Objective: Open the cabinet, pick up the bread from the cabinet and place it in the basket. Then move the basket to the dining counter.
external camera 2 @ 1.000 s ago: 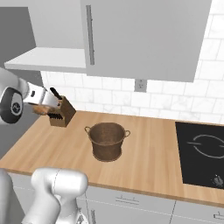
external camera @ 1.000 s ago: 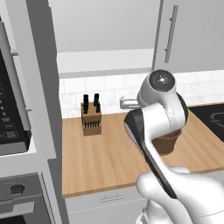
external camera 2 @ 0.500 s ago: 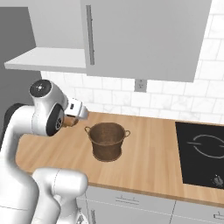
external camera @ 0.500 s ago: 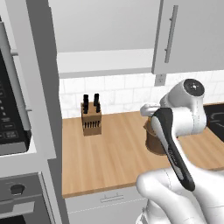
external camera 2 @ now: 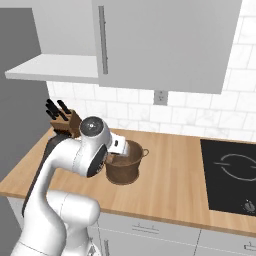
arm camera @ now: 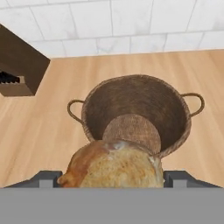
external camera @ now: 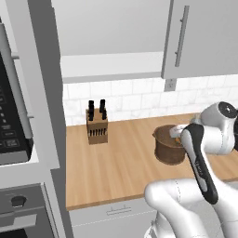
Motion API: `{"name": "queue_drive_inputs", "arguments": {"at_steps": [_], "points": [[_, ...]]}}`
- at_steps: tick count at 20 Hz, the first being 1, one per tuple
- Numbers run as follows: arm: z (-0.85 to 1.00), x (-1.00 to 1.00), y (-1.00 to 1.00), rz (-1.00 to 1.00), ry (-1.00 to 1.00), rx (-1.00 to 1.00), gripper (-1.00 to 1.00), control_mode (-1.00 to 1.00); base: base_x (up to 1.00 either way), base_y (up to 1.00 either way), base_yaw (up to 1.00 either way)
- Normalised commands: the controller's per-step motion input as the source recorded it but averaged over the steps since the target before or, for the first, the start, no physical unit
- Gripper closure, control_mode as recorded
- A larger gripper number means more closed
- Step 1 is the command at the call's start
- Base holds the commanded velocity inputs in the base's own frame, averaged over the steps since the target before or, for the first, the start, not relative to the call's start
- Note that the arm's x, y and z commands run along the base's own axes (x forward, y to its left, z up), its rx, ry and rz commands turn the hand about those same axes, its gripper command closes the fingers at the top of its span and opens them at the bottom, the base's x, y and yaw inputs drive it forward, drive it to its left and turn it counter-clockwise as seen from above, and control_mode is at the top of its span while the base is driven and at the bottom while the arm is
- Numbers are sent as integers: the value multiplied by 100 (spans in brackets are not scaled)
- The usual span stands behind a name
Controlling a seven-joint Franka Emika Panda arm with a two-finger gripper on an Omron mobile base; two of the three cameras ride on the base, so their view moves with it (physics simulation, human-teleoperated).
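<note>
Right base view has the arm swung across from over by the knife block at 9 o'clock to the basket near the centre in about a second, so the carry from the open cabinet up at 12 looks done and I'd say the drop is next. In the hand view the gripper sits at 6 o'clock with its jaws spread wide and clamped on the bread, which hangs just over the near rim. The basket itself is empty, bare woven bottom showing, and it stands on the wood worktop by the tiles, nowhere near the dining counter yet.
</note>
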Motion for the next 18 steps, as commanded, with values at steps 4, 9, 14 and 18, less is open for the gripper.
{"name": "queue_drive_inputs", "arguments": {"at_steps": [4, 9, 14, 18], "points": [[-44, 49, -52, -6, 15, 0, 100, -100, 0, 0, 0], [-20, 67, -23, -3, 23, 0, 100, -100, 0, 0, 0], [1, 46, -4, 0, 16, 5, 100, -100, 0, 0, 0], [1, 37, -14, 0, 15, 1, 100, -100, 0, 0, 0]]}}
